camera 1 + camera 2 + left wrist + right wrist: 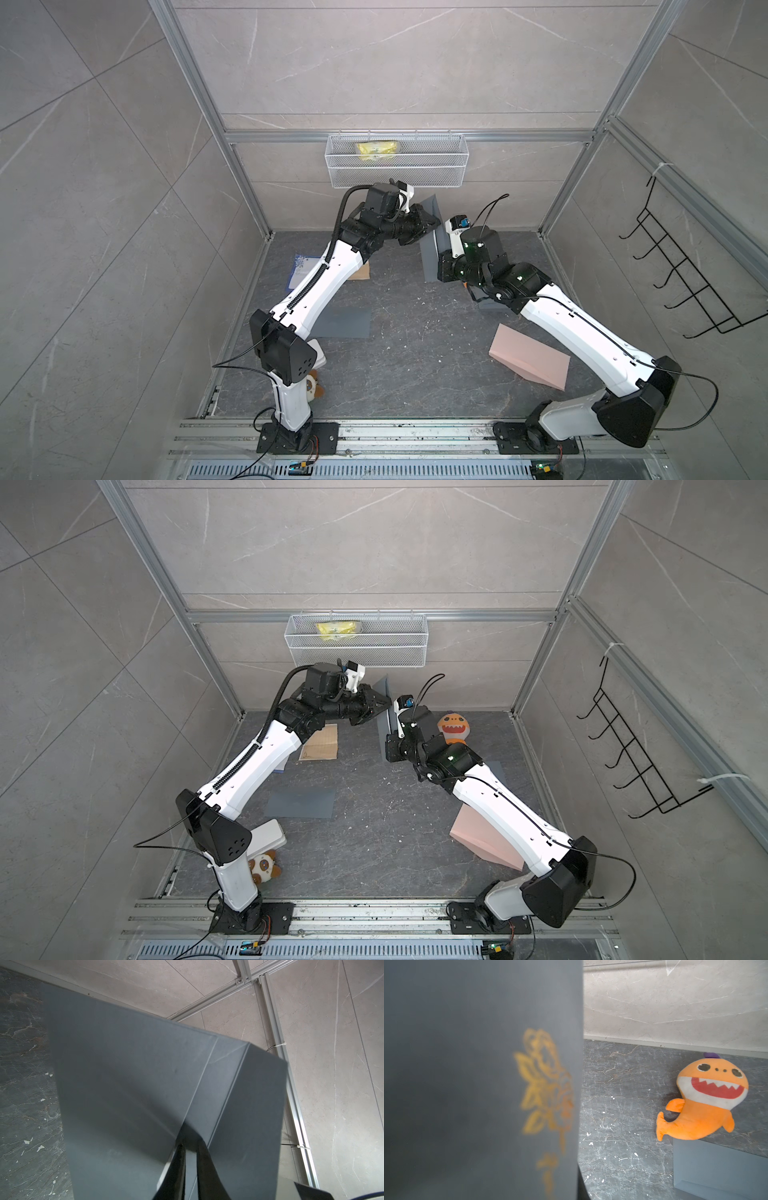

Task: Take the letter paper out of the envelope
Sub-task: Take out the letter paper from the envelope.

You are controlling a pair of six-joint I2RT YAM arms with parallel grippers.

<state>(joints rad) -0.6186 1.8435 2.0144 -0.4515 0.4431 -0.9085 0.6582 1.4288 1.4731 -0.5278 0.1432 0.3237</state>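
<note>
A dark grey envelope [429,253] [383,739] with a gold flower print [546,1084] is held on edge above the floor between both arms. My right gripper [441,267] [390,751] is shut on its lower part; one dark finger [581,1187] shows behind the envelope's edge. At the upper end, my left gripper [430,225] [384,706] [191,1144] has its fingers nearly together at the folded edge by the raised flap [249,1105]. Their tips sit in shadow under the fold. The letter paper is hidden.
On the floor lie a grey envelope [343,322], a pink one [530,357], a brown one [320,746] and a blue-white sheet [301,270]. An orange shark plush [455,728] [704,1101] sits behind the right arm. A mesh basket [397,166] hangs on the back wall.
</note>
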